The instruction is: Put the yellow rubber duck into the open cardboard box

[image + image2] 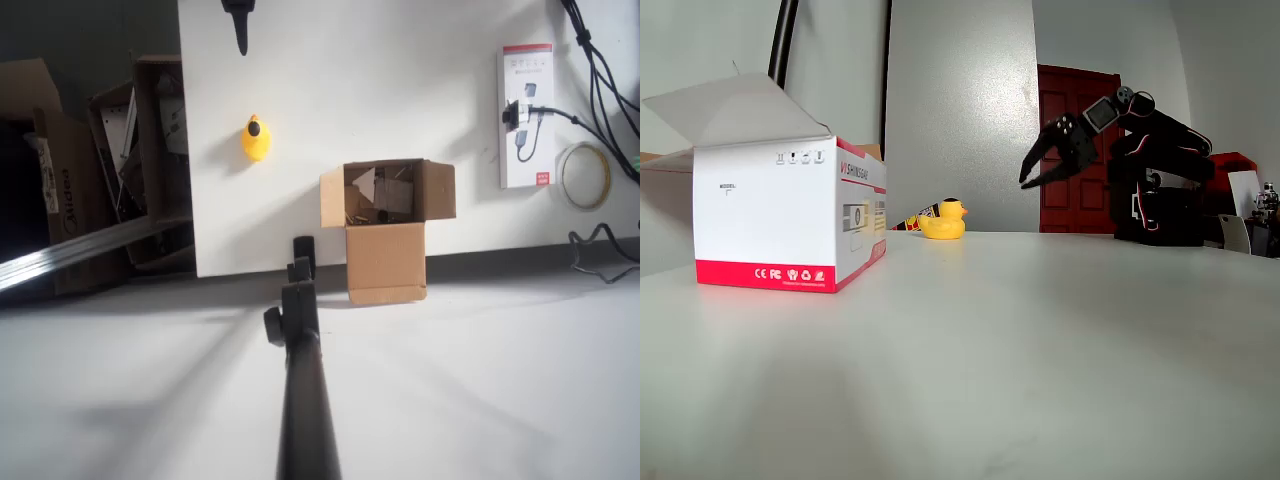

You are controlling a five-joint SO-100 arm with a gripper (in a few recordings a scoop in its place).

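The yellow rubber duck stands upright on the white table, left of and a little beyond the open cardboard box in the overhead view. The box sits at the table's near edge with its flaps spread and scraps inside. In the fixed view the duck is far back on the table. My gripper hangs in the air to its right, above the table, shut and holding nothing. From overhead the gripper pokes in at the top edge, beyond the duck.
A white and red product box lies at the table's right, large in the fixed view's left. A tape roll and cables are beside it. Dark cartons with metal parts stand left of the table. A black pole crosses the foreground.
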